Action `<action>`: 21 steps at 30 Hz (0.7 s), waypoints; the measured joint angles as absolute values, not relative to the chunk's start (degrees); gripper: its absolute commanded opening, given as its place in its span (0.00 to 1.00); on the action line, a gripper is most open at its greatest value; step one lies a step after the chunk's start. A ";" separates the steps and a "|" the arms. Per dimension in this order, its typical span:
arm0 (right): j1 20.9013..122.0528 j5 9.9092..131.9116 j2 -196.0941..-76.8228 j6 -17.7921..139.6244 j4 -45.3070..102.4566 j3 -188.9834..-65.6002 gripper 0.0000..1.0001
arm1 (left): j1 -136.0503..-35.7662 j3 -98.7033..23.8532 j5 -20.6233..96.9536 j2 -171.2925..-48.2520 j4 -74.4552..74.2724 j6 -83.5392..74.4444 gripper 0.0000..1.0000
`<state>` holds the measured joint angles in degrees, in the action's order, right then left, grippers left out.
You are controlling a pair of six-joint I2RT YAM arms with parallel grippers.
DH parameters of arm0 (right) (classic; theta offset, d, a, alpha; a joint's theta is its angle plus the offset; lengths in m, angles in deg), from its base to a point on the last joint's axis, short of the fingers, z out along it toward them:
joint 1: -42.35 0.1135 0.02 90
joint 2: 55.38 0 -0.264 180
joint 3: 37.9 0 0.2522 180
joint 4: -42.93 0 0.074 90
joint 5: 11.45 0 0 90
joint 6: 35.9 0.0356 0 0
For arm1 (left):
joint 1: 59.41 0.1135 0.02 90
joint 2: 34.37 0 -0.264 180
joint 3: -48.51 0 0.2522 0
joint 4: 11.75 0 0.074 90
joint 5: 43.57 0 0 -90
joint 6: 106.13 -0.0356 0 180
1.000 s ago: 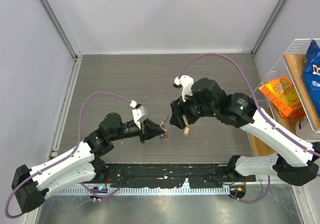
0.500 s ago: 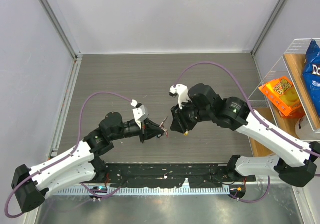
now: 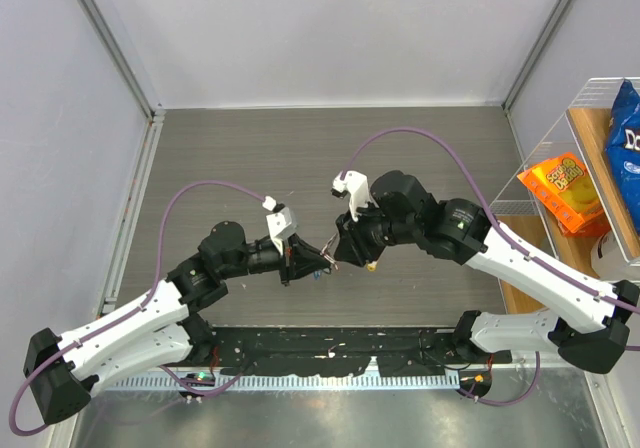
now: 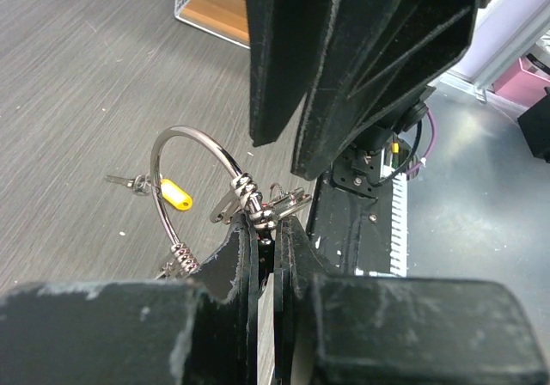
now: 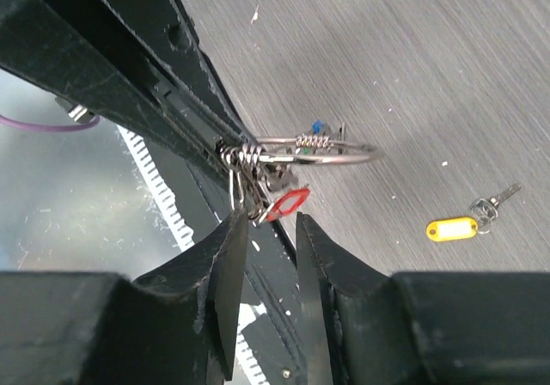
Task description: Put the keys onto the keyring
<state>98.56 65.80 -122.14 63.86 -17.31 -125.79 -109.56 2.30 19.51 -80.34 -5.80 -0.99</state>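
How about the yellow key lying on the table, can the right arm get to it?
Probably yes. The yellow key lies on the bare table just past the right gripper, which is open. Nothing covers it. The gripper would only need to swing away from the keyring held in the left gripper.

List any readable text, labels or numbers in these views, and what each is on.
"DO": white letters on the blue bag at the right edge of the top view; the rest is cut off by the frame.
Orange packet: has printing, too blurred to read.
Yellow key tag: no writing shows.
Nothing else readable in any view.
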 measured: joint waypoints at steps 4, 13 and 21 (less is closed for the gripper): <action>98.56 66.19 -122.12 63.49 -15.95 -125.81 0.50 | -109.56 2.30 17.78 -80.34 -5.80 -0.23 0.00; 98.82 69.99 -119.80 57.30 -17.42 -128.56 0.66 | -109.56 -0.89 8.34 -80.39 -2.41 -0.12 0.00; 100.00 64.99 -113.94 50.79 -19.38 -129.68 0.63 | -109.56 -3.69 -3.77 -80.39 -0.67 0.10 0.00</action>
<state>100.00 64.99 -113.94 50.79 -19.38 -129.68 -109.56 -3.69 -3.77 -80.39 -0.67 0.10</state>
